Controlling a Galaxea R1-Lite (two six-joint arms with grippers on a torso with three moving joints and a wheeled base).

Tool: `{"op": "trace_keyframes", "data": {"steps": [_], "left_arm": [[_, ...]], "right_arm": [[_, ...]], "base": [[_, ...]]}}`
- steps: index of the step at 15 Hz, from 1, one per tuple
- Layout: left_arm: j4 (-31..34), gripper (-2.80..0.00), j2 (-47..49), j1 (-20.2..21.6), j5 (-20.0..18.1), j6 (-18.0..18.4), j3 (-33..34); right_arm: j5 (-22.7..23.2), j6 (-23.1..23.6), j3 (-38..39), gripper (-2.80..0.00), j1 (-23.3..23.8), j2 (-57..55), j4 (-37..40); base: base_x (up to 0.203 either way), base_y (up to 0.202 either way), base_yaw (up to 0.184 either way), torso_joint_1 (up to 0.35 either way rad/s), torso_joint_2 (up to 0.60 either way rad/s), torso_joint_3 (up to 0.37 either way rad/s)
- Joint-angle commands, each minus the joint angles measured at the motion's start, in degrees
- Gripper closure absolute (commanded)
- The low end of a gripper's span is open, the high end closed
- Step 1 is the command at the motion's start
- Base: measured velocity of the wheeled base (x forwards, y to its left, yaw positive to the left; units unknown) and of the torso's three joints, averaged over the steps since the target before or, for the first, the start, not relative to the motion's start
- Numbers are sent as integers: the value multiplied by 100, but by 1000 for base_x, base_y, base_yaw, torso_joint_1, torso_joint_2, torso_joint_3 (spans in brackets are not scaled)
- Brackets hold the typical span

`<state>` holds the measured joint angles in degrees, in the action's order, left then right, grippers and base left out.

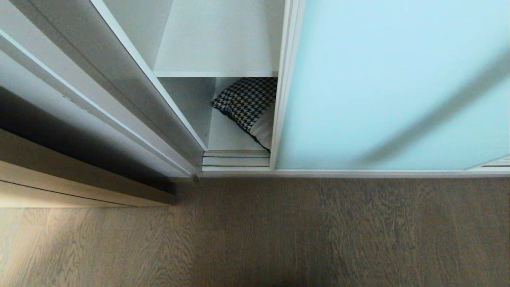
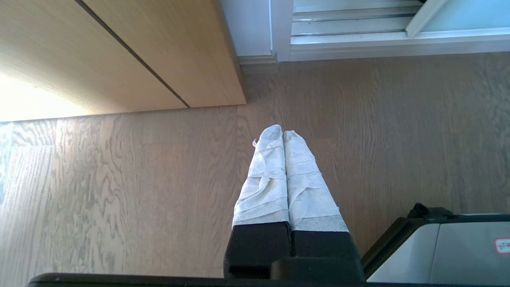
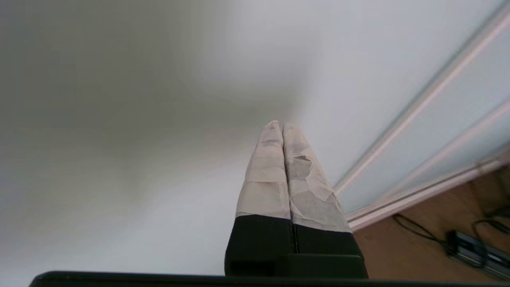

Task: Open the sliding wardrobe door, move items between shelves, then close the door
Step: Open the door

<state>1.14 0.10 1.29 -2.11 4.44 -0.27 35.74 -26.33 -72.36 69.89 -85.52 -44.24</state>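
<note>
The sliding wardrobe door [image 1: 390, 83] leaves a narrow gap at its left; there the cushion [image 1: 249, 107] leans on the lower shelf [image 1: 227, 137], beneath an upper shelf [image 1: 217, 48]. Right gripper [image 3: 282, 126] faces the door, left gripper [image 2: 283, 133] hangs over the floor [image 2: 119, 191], both with fingers pressed together, empty

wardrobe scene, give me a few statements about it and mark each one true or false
1. The frosted pale aqua glass sliding door is slid partly open, leaving a gap at its left edge. True.
2. The square houndstooth cushion lies on the grey wood-grain floor. False: it lies inside the wardrobe, under the plain white shelf board.
3. The left gripper has its jaws shut and holds nothing. True.
4. The right gripper grips the cushion. False: its jaws are shut and empty, in front of a pale panel.
5. The light wood cabinet stands to the right of the wardrobe. False: it stands to the left.
</note>
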Motion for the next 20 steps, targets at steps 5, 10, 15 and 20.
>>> {"op": "trace_keyframes", "data": {"steps": [5,10,15,20], "left_arm": [[0,0,8,3,0,5,0],[0,0,8,3,0,5,0],[0,0,8,3,0,5,0],[0,0,8,3,0,5,0]], "right_arm": [[1670,-764,1186,0,1334,1964,-7],[2624,-2078,1396,0,1597,2800,58],[2886,-2254,1336,0,1616,3111,56],[2846,-2183,548,0,2280,2559,-48]], "base": [[0,0,0,0,0,0],[0,0,0,0,0,0],[0,0,0,0,0,0],[0,0,0,0,0,0]]}}
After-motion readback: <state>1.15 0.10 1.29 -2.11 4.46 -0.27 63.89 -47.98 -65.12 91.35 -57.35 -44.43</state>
